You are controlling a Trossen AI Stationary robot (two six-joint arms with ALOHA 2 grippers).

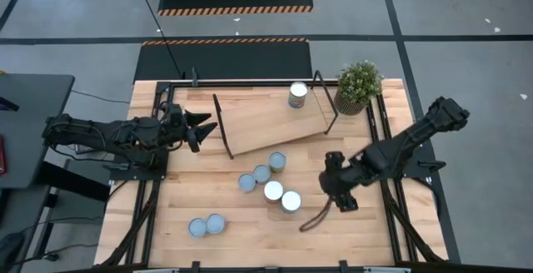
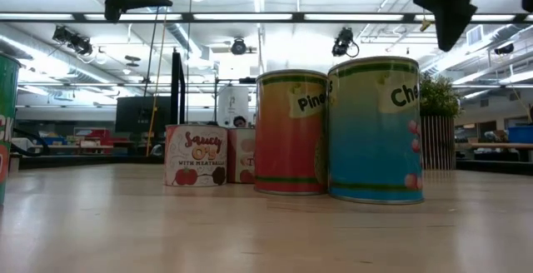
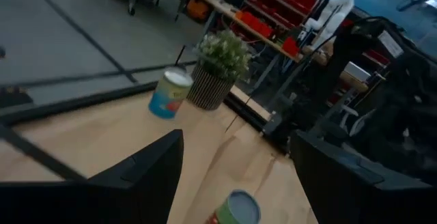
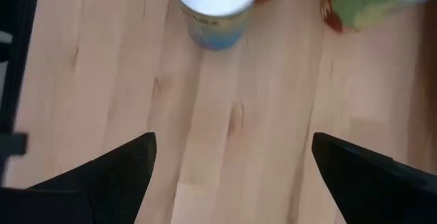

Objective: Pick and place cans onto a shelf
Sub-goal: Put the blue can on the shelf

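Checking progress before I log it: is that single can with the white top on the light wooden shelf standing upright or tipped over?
Upright. The high view shows the white-topped can as a full round top on the wooden shelf.

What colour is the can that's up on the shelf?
Mostly blue with a white top; the can on the shelf shows best in the left wrist view.

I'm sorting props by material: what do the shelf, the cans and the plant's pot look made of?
The shelf: pale matte wood board, grain visible, with thin black frame ends, probably metal. The cans: likely metal tins, silvery or white tops, wrapped in glossy printed labels. The plant's pot: ribbed, dark-and-light striped; material unclear, perhaps slatted wood or plastic.
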